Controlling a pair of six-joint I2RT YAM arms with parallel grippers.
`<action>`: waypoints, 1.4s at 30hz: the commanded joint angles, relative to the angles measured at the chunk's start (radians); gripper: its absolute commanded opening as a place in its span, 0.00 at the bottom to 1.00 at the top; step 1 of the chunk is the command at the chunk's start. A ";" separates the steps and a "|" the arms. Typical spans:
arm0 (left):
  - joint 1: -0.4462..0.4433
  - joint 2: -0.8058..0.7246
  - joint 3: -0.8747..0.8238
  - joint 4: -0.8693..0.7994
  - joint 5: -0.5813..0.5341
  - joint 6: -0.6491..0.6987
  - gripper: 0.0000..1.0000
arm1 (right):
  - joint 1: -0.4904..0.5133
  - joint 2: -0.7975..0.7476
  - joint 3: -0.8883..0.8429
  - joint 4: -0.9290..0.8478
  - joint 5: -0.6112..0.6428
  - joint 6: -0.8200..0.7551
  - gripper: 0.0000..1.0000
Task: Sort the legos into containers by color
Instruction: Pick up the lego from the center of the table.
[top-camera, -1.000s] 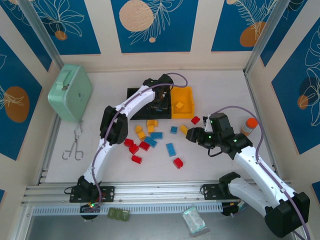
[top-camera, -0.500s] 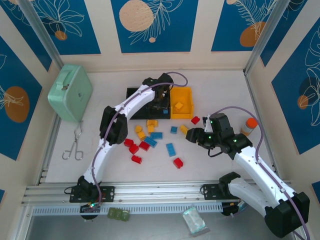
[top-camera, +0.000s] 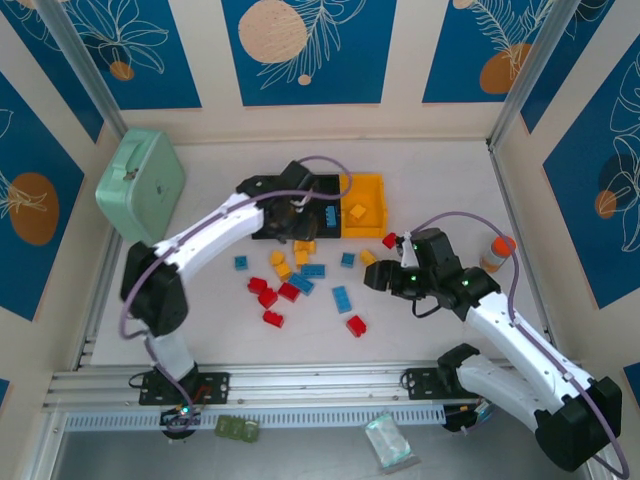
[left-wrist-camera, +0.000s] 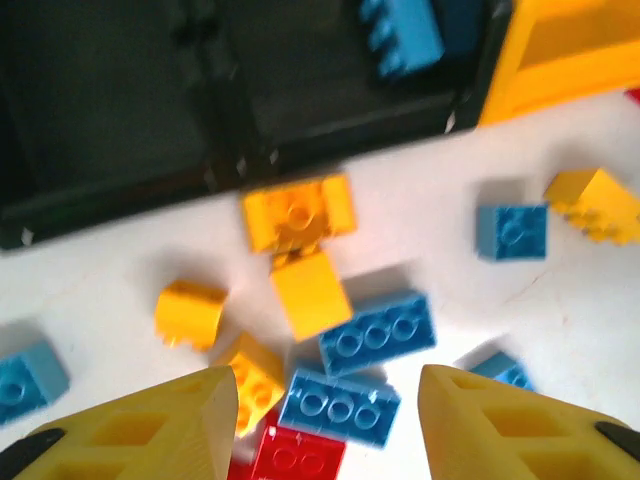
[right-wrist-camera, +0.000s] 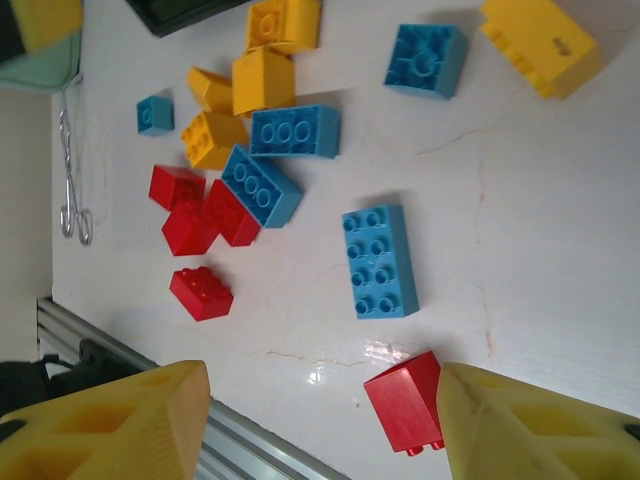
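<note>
Loose red, blue and yellow legos (top-camera: 300, 284) lie in front of the containers: two black bins (top-camera: 268, 190) and a yellow bin (top-camera: 372, 190) in a row. One blue brick (top-camera: 328, 215) lies in the right black bin (left-wrist-camera: 300, 90), and a yellow brick (top-camera: 357, 211) in the yellow bin (left-wrist-camera: 570, 50). My left gripper (top-camera: 298, 226) hangs open at the bins' front edge, above a blue brick (left-wrist-camera: 338, 405), holding nothing. My right gripper (top-camera: 375, 278) is open and empty over the table. A red brick (right-wrist-camera: 408, 403) lies by its right finger (right-wrist-camera: 540, 430), past a blue two-by-four (right-wrist-camera: 380, 262).
A mint-green case (top-camera: 140, 185) stands at the back left. Metal tongs (right-wrist-camera: 72, 180) lie at the table's left side. An orange-capped bottle (top-camera: 497, 252) stands by the right wall. The metal rail (top-camera: 320, 380) runs along the near edge.
My left gripper opened and drew back from over the black bin toward the loose bricks, leaving a blue brick in the bin. Its elbow swung left. The right gripper widened slightly.
</note>
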 joint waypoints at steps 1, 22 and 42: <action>0.005 -0.117 -0.185 0.066 -0.019 -0.064 0.52 | 0.049 0.019 0.026 0.049 -0.024 -0.043 0.63; 0.160 -0.271 -0.598 0.190 0.064 -0.017 0.68 | 0.371 0.260 0.140 0.196 0.075 -0.152 0.72; 0.228 -0.163 -0.664 0.269 0.070 0.014 0.55 | 0.369 0.287 0.146 0.210 0.065 -0.143 0.71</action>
